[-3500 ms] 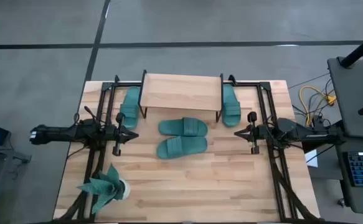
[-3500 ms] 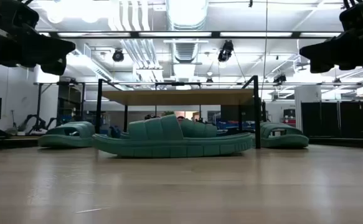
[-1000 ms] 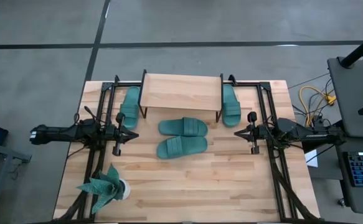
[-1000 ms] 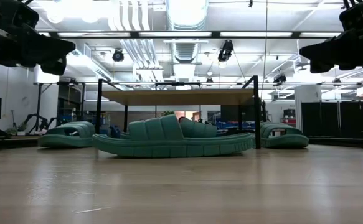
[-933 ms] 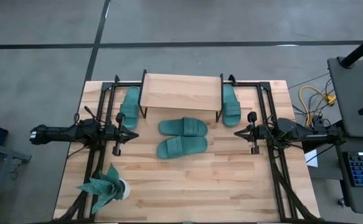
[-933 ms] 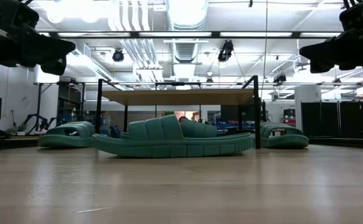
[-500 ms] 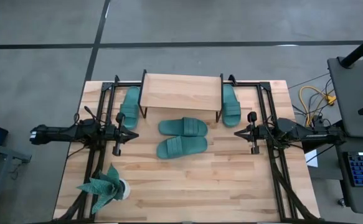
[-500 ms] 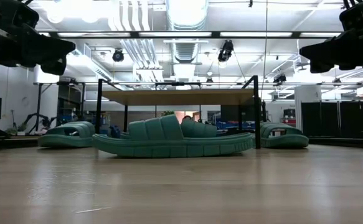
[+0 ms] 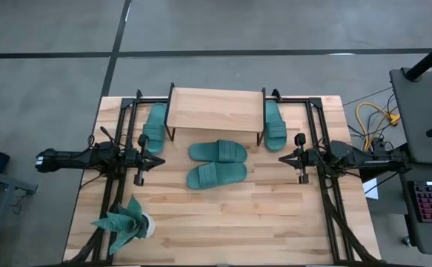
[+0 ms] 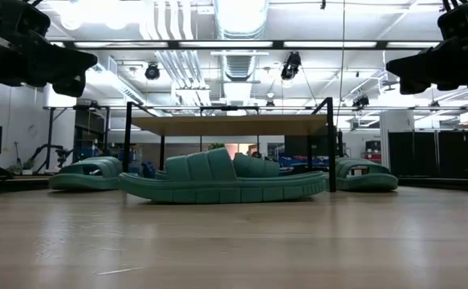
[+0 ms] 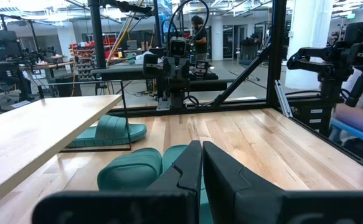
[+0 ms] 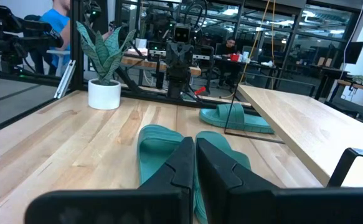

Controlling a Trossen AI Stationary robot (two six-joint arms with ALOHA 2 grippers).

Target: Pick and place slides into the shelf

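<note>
Both arms hang level over the table, facing each other, centre-height in the high view. Left gripper sits left of centre, jaws together, nothing btwn them; the left wrist view confirms it, fingers pressed side by side. Right gripper sits right of centre, jaws likewise together, gripping nothing.

Shelf stands at upper centre of the high view, plank top bare. Slides: one lies just beside the shelf's left legs, lengthwise up-down; another just beside its right legs, same way. Two more lie crosswise in mid-frame below the shelf, upper slide and lower slide, near each other, btwn the two grippers. All four rest flat on the tabletop.

Plant in white pot sits lower left, well apart from the slides.
</note>
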